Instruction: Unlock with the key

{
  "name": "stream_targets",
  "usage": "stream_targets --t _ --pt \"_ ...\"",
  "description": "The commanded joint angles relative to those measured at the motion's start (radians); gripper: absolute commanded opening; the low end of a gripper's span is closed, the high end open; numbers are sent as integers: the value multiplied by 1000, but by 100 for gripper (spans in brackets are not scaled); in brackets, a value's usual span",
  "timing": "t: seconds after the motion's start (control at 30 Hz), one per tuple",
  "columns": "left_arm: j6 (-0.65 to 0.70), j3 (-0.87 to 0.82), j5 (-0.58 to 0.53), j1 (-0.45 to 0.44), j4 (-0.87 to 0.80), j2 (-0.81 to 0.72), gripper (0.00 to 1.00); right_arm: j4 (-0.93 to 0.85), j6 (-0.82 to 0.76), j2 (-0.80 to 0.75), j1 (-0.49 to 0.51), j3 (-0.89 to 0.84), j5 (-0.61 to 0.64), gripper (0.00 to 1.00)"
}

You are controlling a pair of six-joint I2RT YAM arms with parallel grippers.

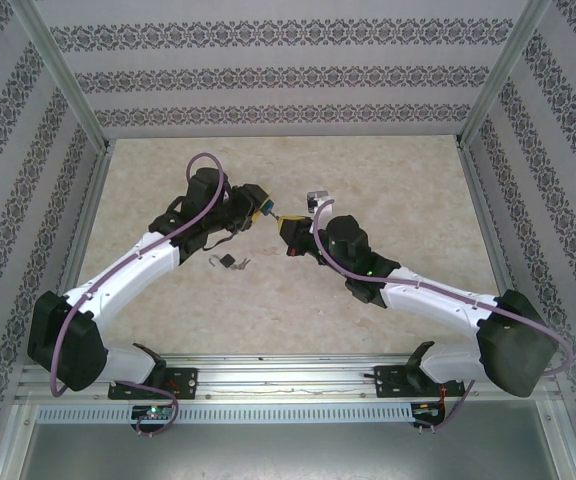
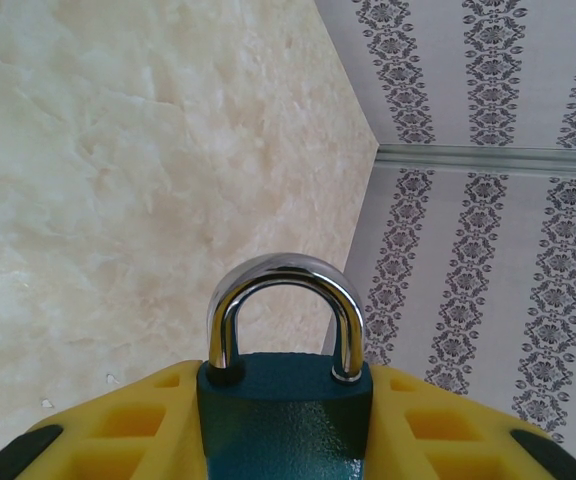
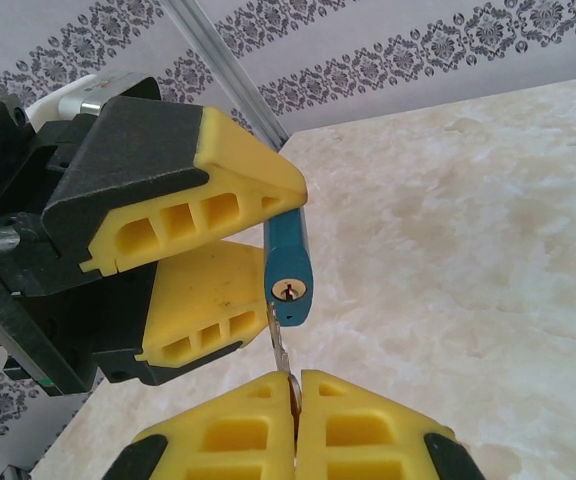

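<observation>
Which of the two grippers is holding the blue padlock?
The left gripper, clamped on the blue padlock; the right gripper pinches the key instead.

Two white-and-black robot arms reach inward over a beige, marble-patterned table (image 1: pixel 388 170) walled with striped damask wallpaper. The left gripper (image 1: pixel 265 209) pinches a small blue padlock (image 1: pixel 267 212) between yellow fingers. The right gripper (image 1: pixel 288 222) sits just right of that blue padlock, its tip almost against it. Left of the blue padlock and nearer the arm bases, a small black padlock with keys (image 1: pixel 226 262) lies on the table.
</observation>
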Motion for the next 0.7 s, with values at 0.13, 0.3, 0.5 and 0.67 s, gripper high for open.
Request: stream_targets --t 0.13,0.3,0.5,0.67 --pt "-24 -11 27 0 80 -30 36 36 17 14 7 36 24 0" --pt "-27 -12 27 0 82 -33 36 36 20 24 2 44 21 0" --pt "-28 -11 27 -1 90 -32 37 51 35 23 0 26 29 0" --pt "-30 -11 33 0 97 -31 37 69 46 17 -9 17 30 0"
